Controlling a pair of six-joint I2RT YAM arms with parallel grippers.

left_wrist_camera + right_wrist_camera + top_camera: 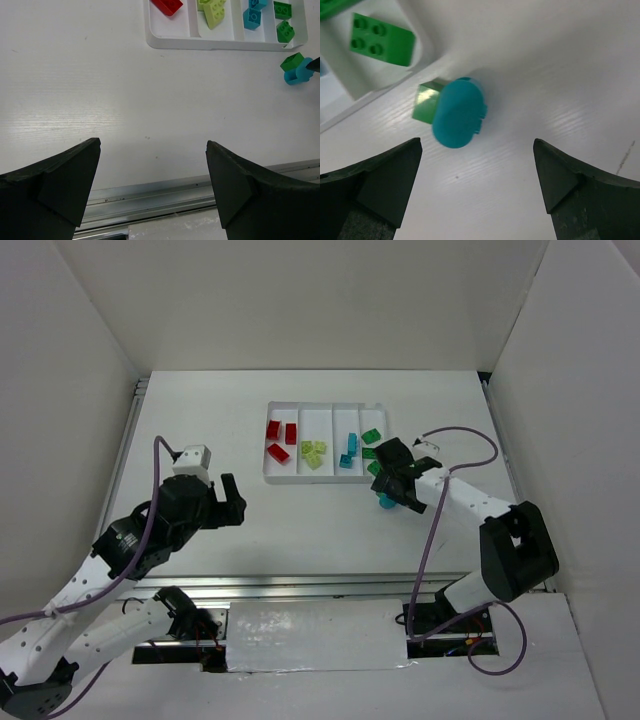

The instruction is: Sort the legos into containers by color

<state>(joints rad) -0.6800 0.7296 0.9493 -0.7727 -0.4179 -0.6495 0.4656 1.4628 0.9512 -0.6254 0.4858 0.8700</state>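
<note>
From above, the white tray (300,480) lies on the far half of the surface (300,540). Its four compartments hold, from left to right, red bricks (278,452), yellow-green bricks (314,453), cyan bricks (349,448) and green bricks (371,437). The right gripper (398,485) is over the near right corner of the tray. A cyan round brick (386,502) lies on the surface just beside this gripper, outside the tray. The left gripper (232,502) hangs well apart from the tray, on its left side.

In the left wrist view, the jaws of the left gripper stand wide and only bare surface is between them. Farther away is the near wall of the tray. Just outside its right corner, a loose green brick (292,62) touches the cyan round brick.

In the right wrist view, the right gripper is also spread wide and holds nothing. The cyan round brick lies on the surface ahead of its fingers (370,185). The loose green brick sits against it, partly hidden, just outside the tray corner. One green brick with four studs lies inside the corner compartment.
</note>
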